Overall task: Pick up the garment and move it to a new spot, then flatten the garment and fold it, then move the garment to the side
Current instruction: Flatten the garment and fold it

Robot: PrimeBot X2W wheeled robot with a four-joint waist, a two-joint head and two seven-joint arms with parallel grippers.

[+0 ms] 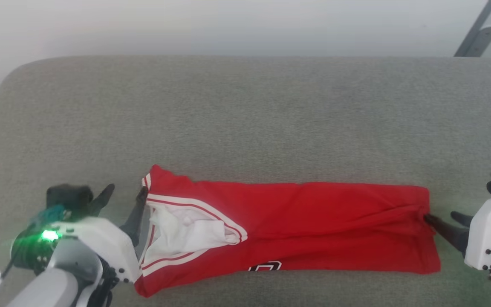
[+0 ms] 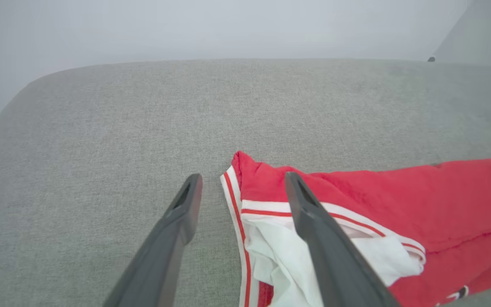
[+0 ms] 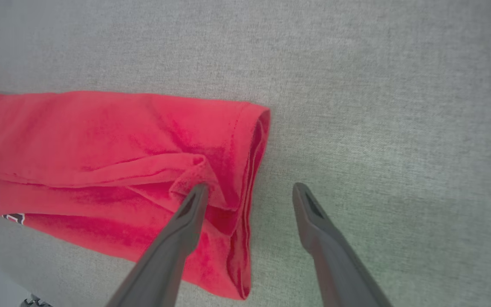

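1. The garment [image 1: 296,221] lies on the grey cushion [image 1: 245,119] as a long red band, folded lengthwise. Its neck end is at the left and its hem [image 1: 432,238] at the right.
2. The left gripper [image 1: 125,197] sits at the neck end with its jaws released and nothing held. In the left wrist view one finger is over the white sleeve [image 1: 186,228] and the other over bare cushion.
3. The right gripper [image 1: 440,216] sits at the hem, jaws likewise released. One fingertip is above a raised ridge [image 3: 186,168] of cloth and the other is over bare cushion.
4. The lengthwise fold looks laid, so the step in hand is probably the cross fold, end to end.
5. Flatten first. The ridge near the hem and the bunched sleeve would otherwise be trapped inside the fold.
6. Grip deep enough to catch every layer at the edge. A pinch on the top layer alone would likely pull the band open.
7. Lift both corners of one end evenly and carry them low over the cloth.
8. Line up the edges before letting go, so the letters [image 1: 264,267] edge stays straight.
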